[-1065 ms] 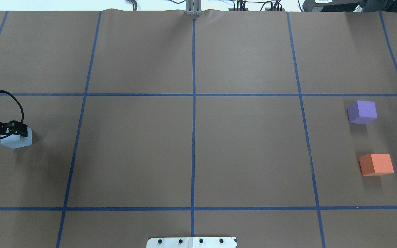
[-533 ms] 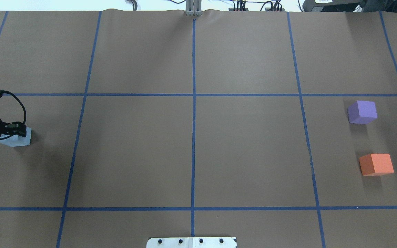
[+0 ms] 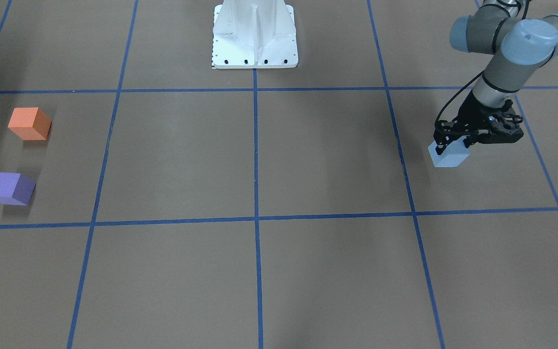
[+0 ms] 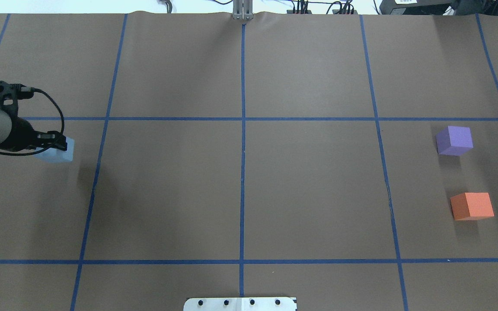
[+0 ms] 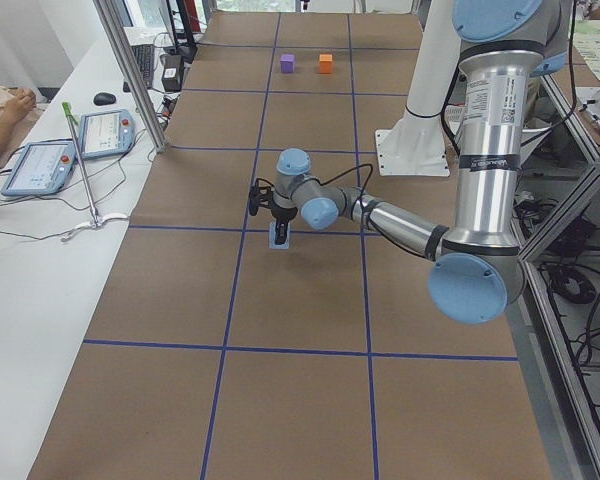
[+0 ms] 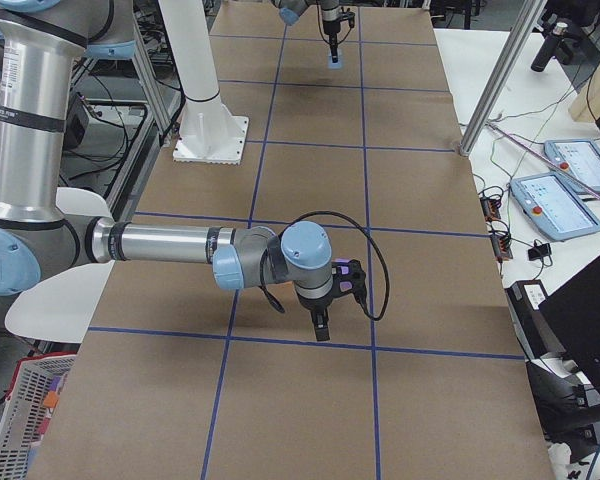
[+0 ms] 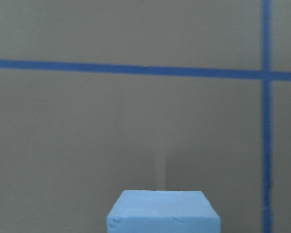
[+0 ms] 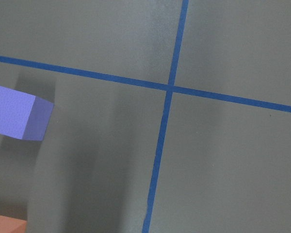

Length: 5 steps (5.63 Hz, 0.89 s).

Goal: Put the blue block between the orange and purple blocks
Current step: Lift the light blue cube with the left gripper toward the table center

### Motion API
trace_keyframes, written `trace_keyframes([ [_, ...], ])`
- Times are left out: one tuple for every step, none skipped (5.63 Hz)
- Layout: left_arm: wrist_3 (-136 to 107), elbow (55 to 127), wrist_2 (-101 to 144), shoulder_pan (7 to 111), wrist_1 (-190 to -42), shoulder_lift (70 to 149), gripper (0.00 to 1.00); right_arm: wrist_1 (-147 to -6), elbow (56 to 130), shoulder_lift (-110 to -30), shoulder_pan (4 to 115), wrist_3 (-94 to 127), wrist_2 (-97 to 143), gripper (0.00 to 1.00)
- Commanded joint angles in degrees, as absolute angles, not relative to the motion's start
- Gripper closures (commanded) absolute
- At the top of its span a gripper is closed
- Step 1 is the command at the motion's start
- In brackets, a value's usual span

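Stretching wide between the two ends of the table [image 4: 309, 194], bare brown paper crossed by blue tape lines [image 4: 242, 172] lay open from the blue block [image 4: 61, 152], near the robot's left edge, to the purple block [image 4: 454, 140] and the orange block [image 4: 472, 206], near the right edge. Those two stood apart, with a strip of bare paper between them. The left gripper [image 3: 449, 145] was clamped on the top of the blue block, fingers pointing down. Its forearm reached in from the table's left side, and the block's shadow fell apart from it on the paper. The right gripper [image 6: 322, 325] hung low over the table, pointing down, at the end of a level forearm. Whether its fingers were apart or together could not be told.
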<state>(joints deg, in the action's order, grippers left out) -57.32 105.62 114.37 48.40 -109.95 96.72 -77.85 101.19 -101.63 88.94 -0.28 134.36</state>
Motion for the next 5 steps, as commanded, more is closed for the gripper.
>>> trace_keyframes([
  [-58.2, 100.5, 113.9, 41.5, -90.4, 120.2, 1.00, -77.9, 101.1, -101.8, 88.9, -0.3, 134.5, 0.00],
  [-60.2, 93.0, 113.8, 39.7, -89.6, 128.8, 1.00, -78.0, 101.0, -101.9, 88.9, -0.3, 134.4, 0.00],
  [-62.2, 84.0, 113.6, 37.4, -89.7, 137.5, 1.00, -77.9, 100.9, -101.9, 88.9, -0.3, 134.4, 0.00],
  [-62.9, 77.5, 111.1, 34.4, -90.0, 143.6, 1.00, -77.9, 100.9, -101.9, 88.9, -0.4, 134.5, 0.00],
  [-64.2, 75.8, 109.5, 32.2, -90.1, 145.4, 1.00, -77.8, 101.0, -101.8, 88.9, -0.3, 134.4, 0.00],
])
